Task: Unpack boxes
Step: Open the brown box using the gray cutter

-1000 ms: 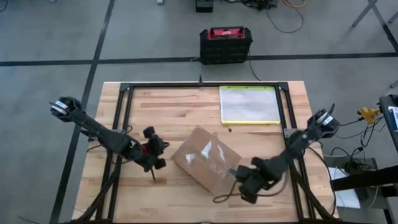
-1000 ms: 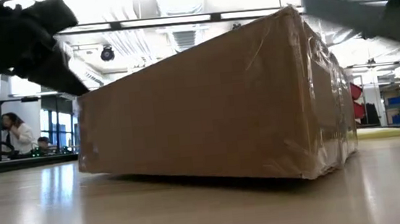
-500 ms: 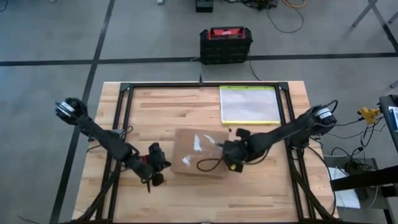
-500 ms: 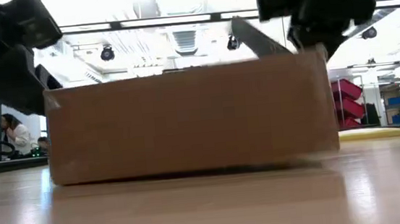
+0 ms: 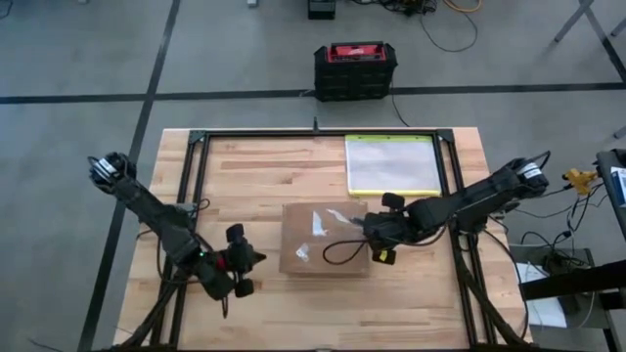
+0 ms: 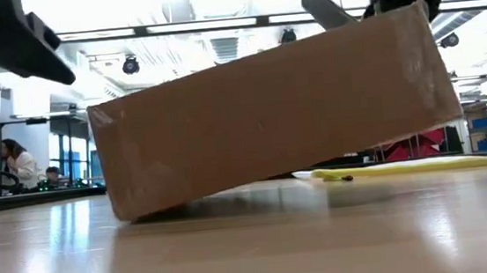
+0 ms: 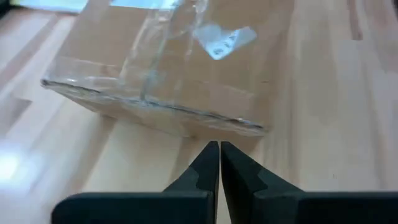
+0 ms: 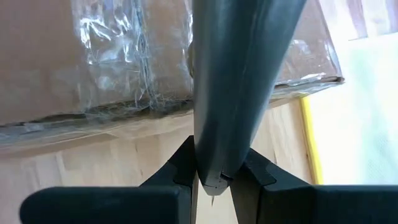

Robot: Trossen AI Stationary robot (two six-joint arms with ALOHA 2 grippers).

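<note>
Centrally on the table [image 5: 235,166] lies the carton [image 5: 323,237], its right end tilted up off the wood in the low view while its left end rests down. At that raised right edge sits the right gripper [image 5: 376,244], its fingers pinched on a dark grey blade-like tool [image 8: 239,81] that reaches over the taped top. Just off the carton's left side, not touching, the left gripper [image 5: 256,257] points at it with fingers pressed together, holding nothing.
</note>
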